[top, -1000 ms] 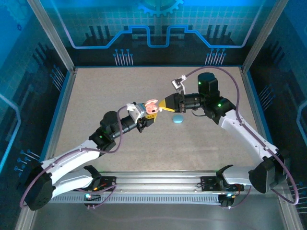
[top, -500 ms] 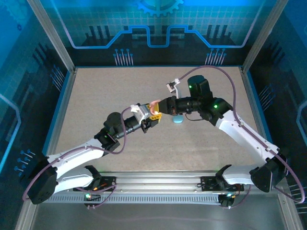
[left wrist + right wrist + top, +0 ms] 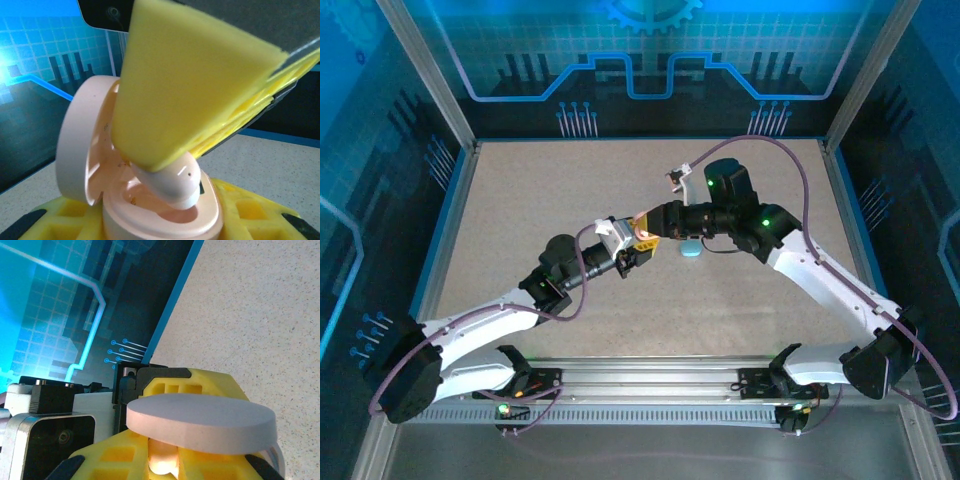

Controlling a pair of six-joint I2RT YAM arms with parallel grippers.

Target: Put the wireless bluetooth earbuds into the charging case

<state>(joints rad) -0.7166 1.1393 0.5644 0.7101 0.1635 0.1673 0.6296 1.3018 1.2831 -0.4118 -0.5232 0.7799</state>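
The right gripper (image 3: 649,229), closed on a pale pink earbud (image 3: 172,182), holds it slanted, rounded end down inside the open charging case (image 3: 165,221), which the left gripper (image 3: 634,254) clamps, lid (image 3: 82,150) raised.

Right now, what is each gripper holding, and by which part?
Left gripper clamps the open pink charging case by its base; right gripper pinches a pale pink earbud by its top.

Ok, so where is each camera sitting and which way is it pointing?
Top external: above and behind the arms, looking down on the table; left hand meets right hand.
Left wrist: on that wrist, past left fingers at the open case and earbud.
Right wrist: on that wrist, over right fingers toward the case lid.
Shared: the case, in both wrist views.
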